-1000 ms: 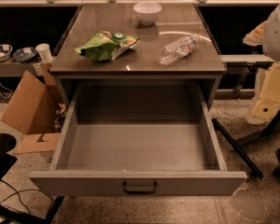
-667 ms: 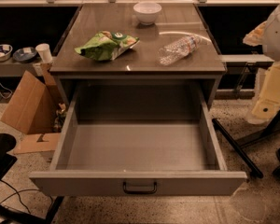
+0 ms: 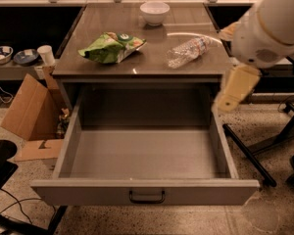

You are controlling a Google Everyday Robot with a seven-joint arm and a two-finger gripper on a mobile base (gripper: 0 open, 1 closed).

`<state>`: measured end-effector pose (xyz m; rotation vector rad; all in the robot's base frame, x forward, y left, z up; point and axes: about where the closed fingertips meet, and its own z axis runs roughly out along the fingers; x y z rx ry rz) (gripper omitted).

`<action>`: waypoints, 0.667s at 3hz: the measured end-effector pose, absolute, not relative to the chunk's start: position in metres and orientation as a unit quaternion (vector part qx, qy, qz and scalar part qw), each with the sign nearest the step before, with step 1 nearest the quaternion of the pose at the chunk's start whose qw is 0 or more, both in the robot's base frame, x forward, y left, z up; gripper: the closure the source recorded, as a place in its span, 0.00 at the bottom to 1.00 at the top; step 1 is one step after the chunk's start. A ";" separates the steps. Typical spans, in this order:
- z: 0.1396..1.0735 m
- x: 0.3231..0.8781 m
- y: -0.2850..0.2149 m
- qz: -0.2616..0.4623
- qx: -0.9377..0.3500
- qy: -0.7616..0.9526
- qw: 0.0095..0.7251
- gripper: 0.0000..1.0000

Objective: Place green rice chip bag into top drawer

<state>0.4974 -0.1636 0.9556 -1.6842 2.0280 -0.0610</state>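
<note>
The green rice chip bag (image 3: 112, 47) lies on the left part of the table top (image 3: 147, 67), light green with a dark round logo. The top drawer (image 3: 146, 192) is pulled fully open below the table, with nothing showing inside it and a small dark handle (image 3: 147, 197) on its front. My gripper (image 3: 234, 89) hangs at the right, well above the height of the table top, well to the right of the bag. It holds nothing that I can see. The white arm (image 3: 269, 28) rises behind it.
A clear plastic bottle (image 3: 188, 51) lies on the table's right part. A white bowl (image 3: 155, 12) stands at the back. A cardboard box (image 3: 29, 109) and a paper cup (image 3: 46, 55) are on the left. Black stand legs (image 3: 250, 155) cross the floor on the right.
My arm and gripper have swung left from the right edge of the view to the drawer's right side. The bag, bottle and drawer have not moved.
</note>
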 end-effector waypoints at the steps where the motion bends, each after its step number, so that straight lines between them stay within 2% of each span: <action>1: 0.959 0.569 -0.115 -0.022 -0.632 0.702 0.328 0.00; 2: 0.981 0.620 -0.061 -0.030 -0.645 0.645 0.408 0.00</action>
